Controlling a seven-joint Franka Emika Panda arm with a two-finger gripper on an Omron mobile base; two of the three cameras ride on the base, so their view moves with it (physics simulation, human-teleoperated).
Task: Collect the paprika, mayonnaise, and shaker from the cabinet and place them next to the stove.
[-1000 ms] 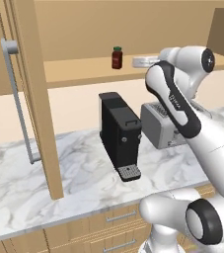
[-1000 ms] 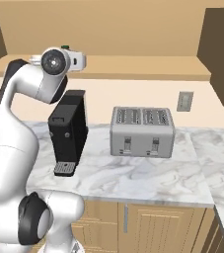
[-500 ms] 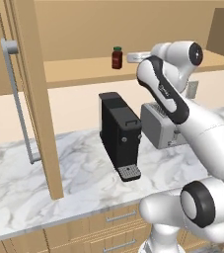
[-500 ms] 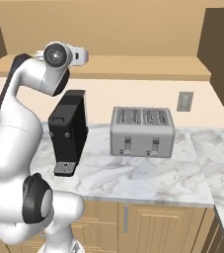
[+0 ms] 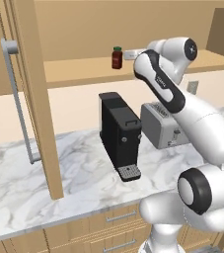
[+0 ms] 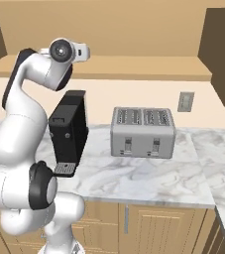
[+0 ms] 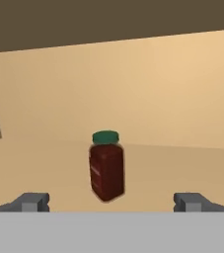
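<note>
With its jaws spread wide and nothing between them, the tool [image 7: 111, 201] points straight at the paprika [image 7: 106, 165], which stands upright on the cabinet shelf [image 5: 84, 73], framed between the two fingertips [image 7: 33, 201] but still some way beyond them. From the left base view the jar sits alone near the middle of the shelf, close to its front edge, with the arm's wrist just to its right. The cabinet door [image 5: 37, 99] stands swung open at the left, its long bar handle [image 5: 17, 99] facing out.

Below the shelf, on the marble tabletop [image 5: 79, 178], a black coffee machine [image 5: 119, 134] sits beside a silver toaster [image 6: 142, 132]. I cannot make out the mayonnaise, shaker or stove from here.

I'd judge this as the reach for the first item. The next move calls for a level advance along the shelf until the fingers flank the jar's body, then a close, without nudging the jar backward or toppling it.
</note>
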